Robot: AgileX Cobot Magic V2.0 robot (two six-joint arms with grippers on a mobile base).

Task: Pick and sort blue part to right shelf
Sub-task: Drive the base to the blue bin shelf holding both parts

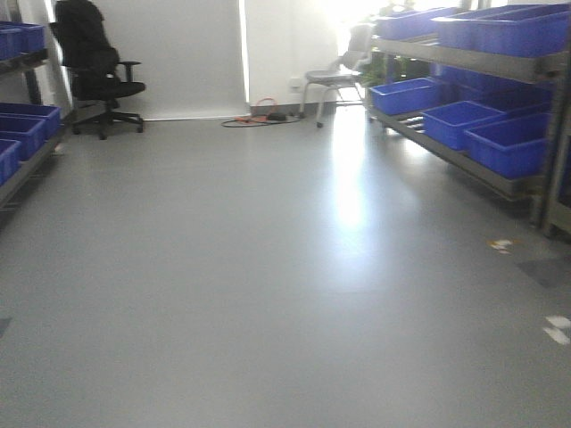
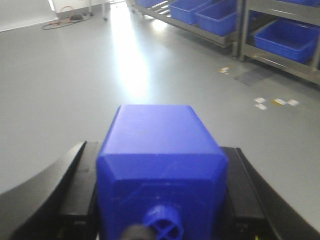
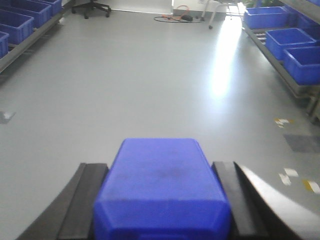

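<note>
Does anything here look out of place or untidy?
Yes: small white and yellow scraps lie on the grey floor before the steel rack with blue plastic bins, and an orange cable lies loose by the far wall.

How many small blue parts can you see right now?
2. One blue part clamped in the left gripper, a second blue part in the right gripper; the shelf bins could hide more.
</note>
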